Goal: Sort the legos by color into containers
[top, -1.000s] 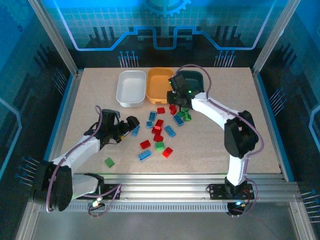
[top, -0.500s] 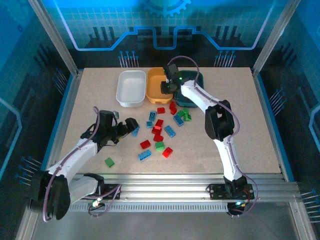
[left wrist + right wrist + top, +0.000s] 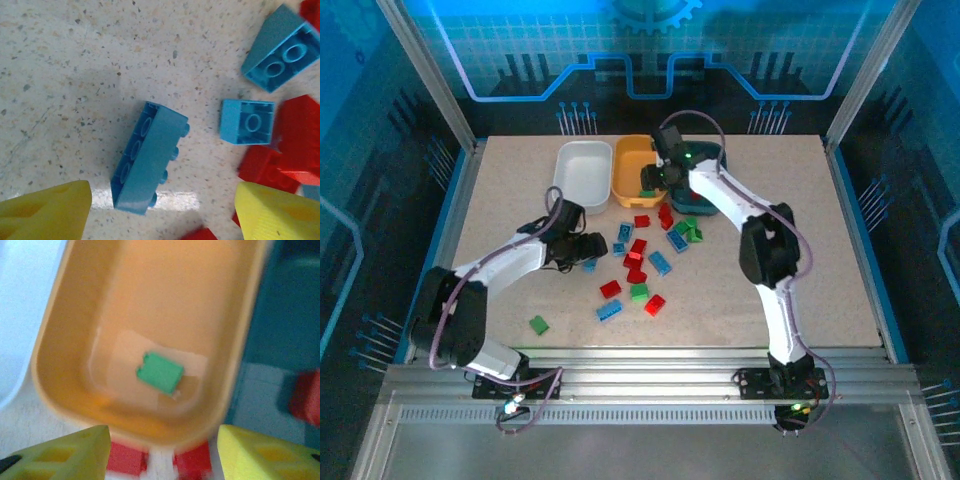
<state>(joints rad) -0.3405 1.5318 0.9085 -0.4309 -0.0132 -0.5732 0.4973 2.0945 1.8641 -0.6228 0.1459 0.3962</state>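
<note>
- The desk [image 3: 820, 260] is a speckled beige, stone-look top. The legos [image 3: 638, 270] are glossy studded plastic in red, green and blue, scattered mid-desk in front of the trays.
- There are three shallow, rounded plastic trays at the far side: white tray [image 3: 582, 175], orange-yellow tray [image 3: 630, 157] and dark teal tray [image 3: 285, 300]. From above, the teal one is partly hidden behind the right arm.
- The right claw [image 3: 162, 455] hangs over the orange-yellow tray with its yellow fingers spread, gripping nothing. A small green brick [image 3: 160, 372] lies flat on the tray floor. That wrist view is pretty blurry, so I can't make out its studs.
- The left claw [image 3: 162, 215] is down low over the desk, jaws apart on either side of a long blue brick [image 3: 147, 157]. Neither finger touches it as far as I can see, and the fingers are cut off at the frame's bottom edge.
- That blue brick lies on its side, studs facing right and hollow underside facing left in the wrist view. Its long axis runs from upper right down to lower left, toward the claw.
</note>
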